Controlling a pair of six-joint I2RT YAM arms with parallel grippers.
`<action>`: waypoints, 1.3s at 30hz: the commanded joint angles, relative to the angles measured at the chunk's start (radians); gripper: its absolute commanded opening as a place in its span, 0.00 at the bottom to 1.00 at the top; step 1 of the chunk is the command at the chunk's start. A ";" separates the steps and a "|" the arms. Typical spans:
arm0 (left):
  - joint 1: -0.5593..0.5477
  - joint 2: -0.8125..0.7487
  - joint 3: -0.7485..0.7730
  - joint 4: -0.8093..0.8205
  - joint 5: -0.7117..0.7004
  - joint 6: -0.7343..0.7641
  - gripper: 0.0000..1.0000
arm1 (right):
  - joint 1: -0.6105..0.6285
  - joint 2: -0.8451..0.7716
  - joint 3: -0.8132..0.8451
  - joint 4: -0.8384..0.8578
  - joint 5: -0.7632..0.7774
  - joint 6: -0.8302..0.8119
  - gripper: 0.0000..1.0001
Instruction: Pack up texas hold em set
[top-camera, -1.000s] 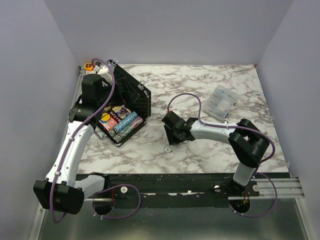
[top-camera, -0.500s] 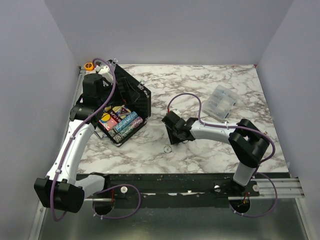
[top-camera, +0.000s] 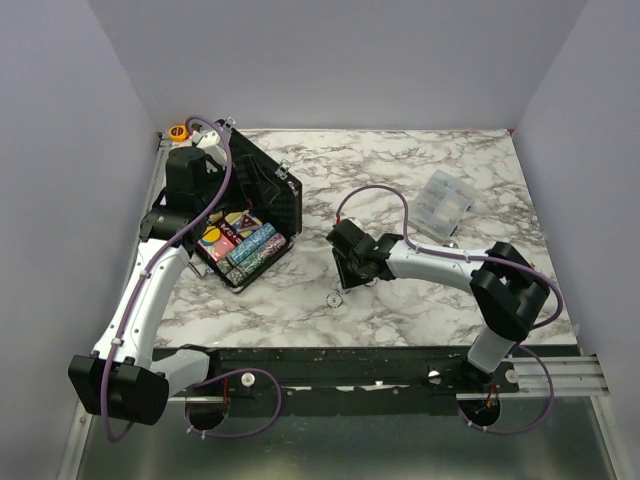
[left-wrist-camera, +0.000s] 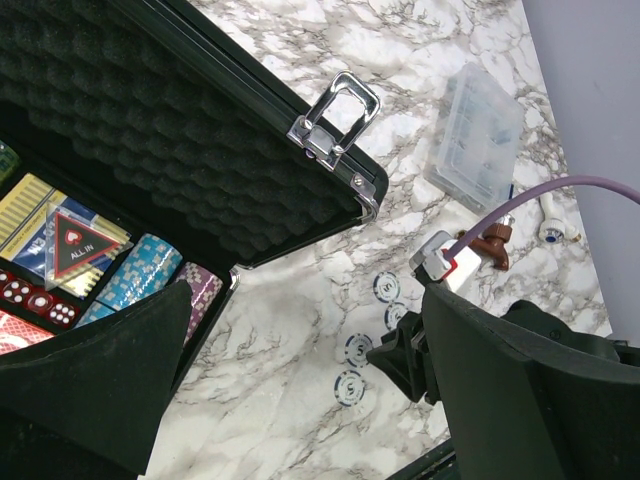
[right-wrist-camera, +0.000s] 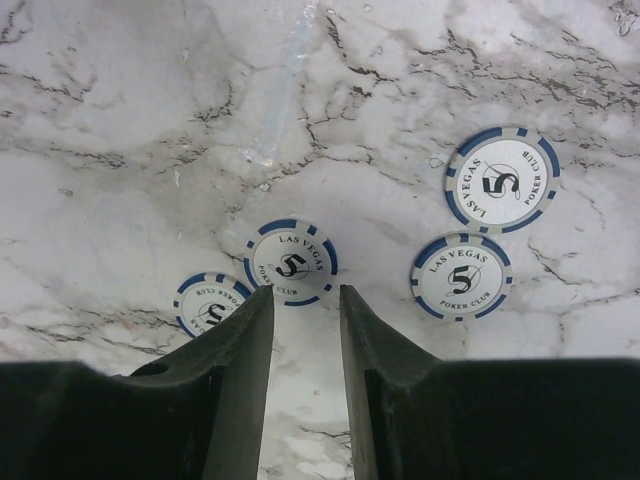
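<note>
The step in hand is gathering the loose chips (right-wrist-camera: 462, 277) off the tabletop (top-camera: 400, 160) so they can go back into the case (top-camera: 262, 200). The case stands open at the far left, its foam-lined lid up, with rows of chips (top-camera: 252, 248), cards and an "ALL IN" marker (left-wrist-camera: 82, 240) in the base. Four blue-and-white chips marked 5 lie flat on the marble in front of the right arm, well apart from the case. The right arm's fingers (right-wrist-camera: 230, 380) are low over them and set narrow, with their tips at the near edge of one chip (right-wrist-camera: 290, 260) and another chip half hidden under one tip. That chip is not pinched, since it looks flat on the marble and bare stone shows in the gap. The left arm's fingers (left-wrist-camera: 90, 400) stand wide and hold nothing, near the case lid. As I judge it, the next move calls for opening the fingers wider and lowering them around a chip to grip it, because a thin disc on smooth stone is apt to slip out rather than rise. If the chip comes up, it needs carrying left to the case base and releasing clear of the upright lid. The other three chips would follow, and closing the lid comes last.
</note>
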 joint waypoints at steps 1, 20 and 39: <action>0.001 0.001 -0.002 0.015 0.023 0.000 0.96 | 0.010 -0.026 0.013 -0.033 -0.037 0.009 0.37; -0.001 -0.005 -0.004 0.020 0.048 -0.009 0.96 | -0.045 0.225 0.309 -0.345 -0.133 0.140 0.69; 0.000 -0.017 -0.005 0.025 0.068 -0.019 0.96 | -0.046 0.353 0.414 -0.459 -0.102 0.198 0.54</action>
